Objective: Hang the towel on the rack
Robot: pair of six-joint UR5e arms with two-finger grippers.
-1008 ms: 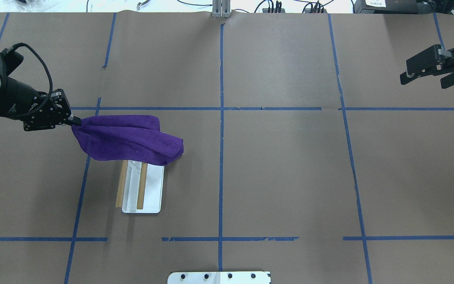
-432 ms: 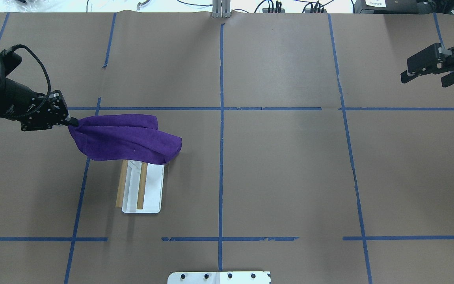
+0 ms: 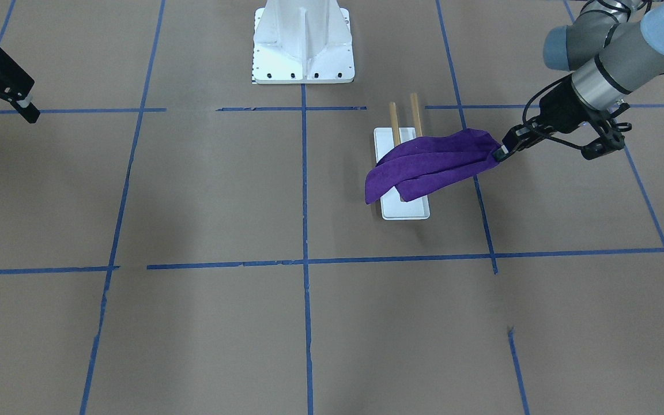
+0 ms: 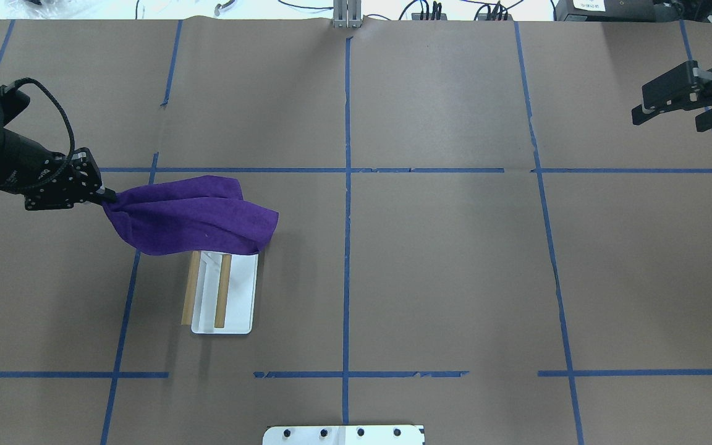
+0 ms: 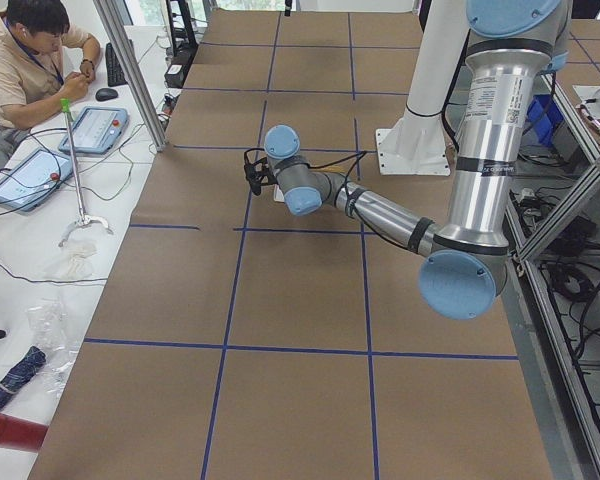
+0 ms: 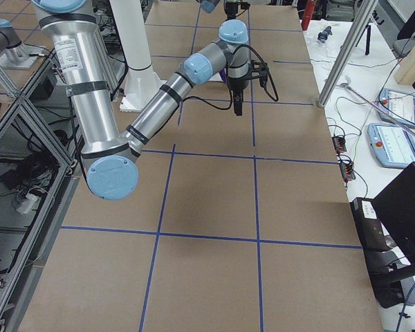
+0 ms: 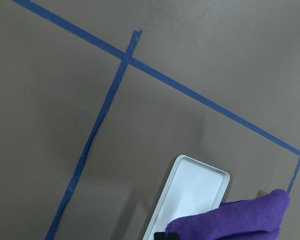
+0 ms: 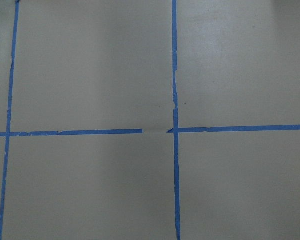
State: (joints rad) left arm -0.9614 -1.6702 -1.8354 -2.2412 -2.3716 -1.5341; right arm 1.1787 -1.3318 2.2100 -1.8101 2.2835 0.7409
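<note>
A purple towel (image 4: 192, 215) hangs in the air from my left gripper (image 4: 107, 196), which is shut on its left corner. It spreads rightward over the far end of the rack (image 4: 223, 290), whose two light-brown wooden dowels stand over a flat white base plate (image 4: 241, 303). In the front-facing view the towel (image 3: 430, 164) drapes across the dowels (image 3: 415, 114) and the plate (image 3: 406, 210), held by the left gripper (image 3: 500, 153). The left wrist view shows the towel (image 7: 235, 220) and the plate (image 7: 192, 195). My right gripper (image 4: 665, 108) is open and empty, far right, high.
Brown paper with blue tape lines covers the table. A white bolted pedestal (image 3: 303, 40) stands at the robot side, and its edge shows in the overhead view (image 4: 343, 434). Cables lie along the far edge. An operator (image 5: 30, 60) sits beyond the table's far side.
My left gripper has moved slightly left and toward me, drawing the towel a little leftward over the rack's far end. My right gripper has drifted a little farther away.
</note>
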